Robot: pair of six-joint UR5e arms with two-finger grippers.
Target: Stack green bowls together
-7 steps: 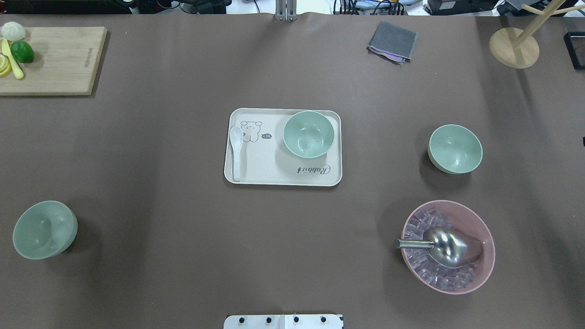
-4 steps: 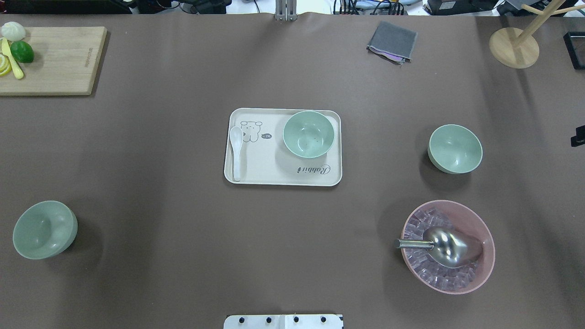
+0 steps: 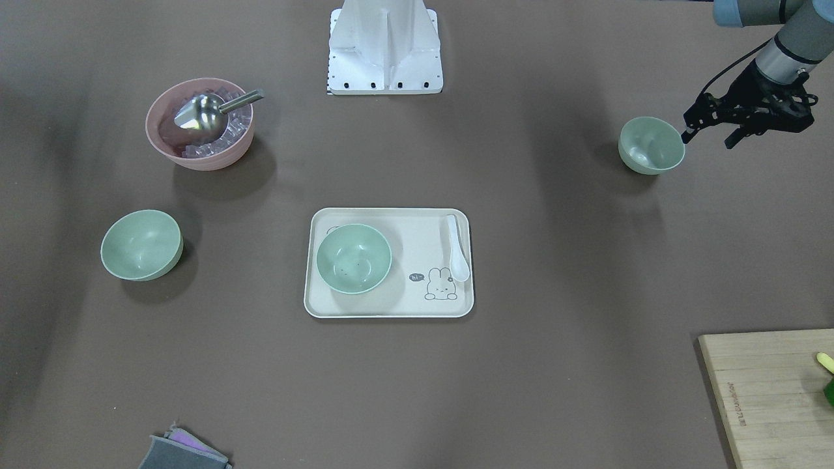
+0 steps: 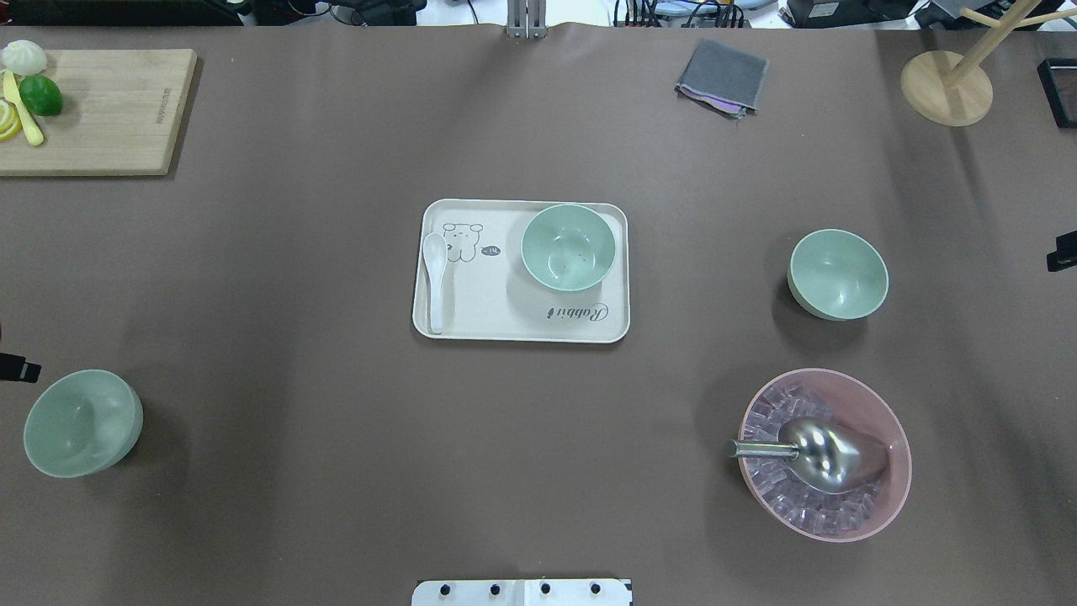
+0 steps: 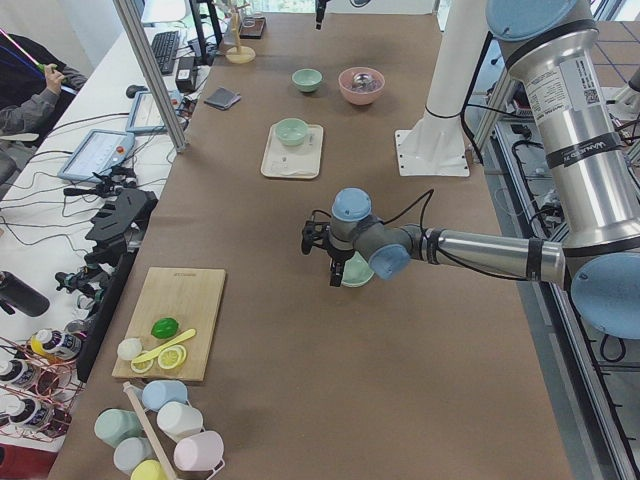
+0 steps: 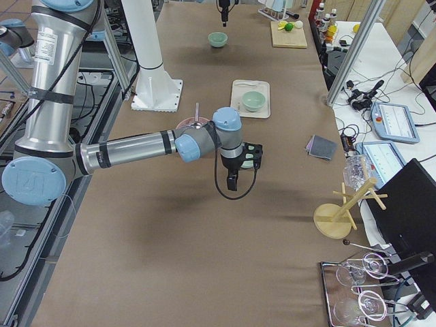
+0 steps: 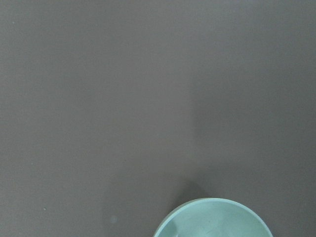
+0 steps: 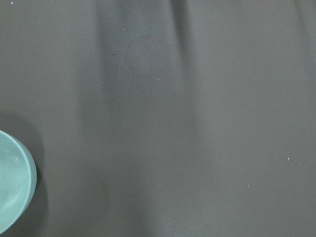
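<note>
Three pale green bowls stand apart. One (image 4: 568, 247) sits on the cream tray, one (image 4: 837, 274) is at the right and one (image 4: 82, 422) is at the near left. My left gripper (image 3: 709, 138) hovers open and empty just beside the left bowl (image 3: 651, 144); that bowl's rim shows in the left wrist view (image 7: 215, 219). My right gripper (image 6: 232, 182) hangs above the table to the right of the right bowl (image 8: 12, 187). Only one of its fingertips (image 4: 1062, 257) shows overhead, but it is open.
The tray (image 4: 471, 324) also holds a white spoon (image 4: 435, 278). A pink bowl (image 4: 896, 492) with ice and a metal scoop (image 4: 829, 454) stands near the right bowl. A cutting board (image 4: 109, 118), a grey cloth (image 4: 722, 77) and a wooden stand (image 4: 947, 88) line the far edge.
A tip of my left gripper has come into the overhead view at the left edge, by the left bowl. The right gripper's tip has edged in at the right edge. The bowls have not moved.
</note>
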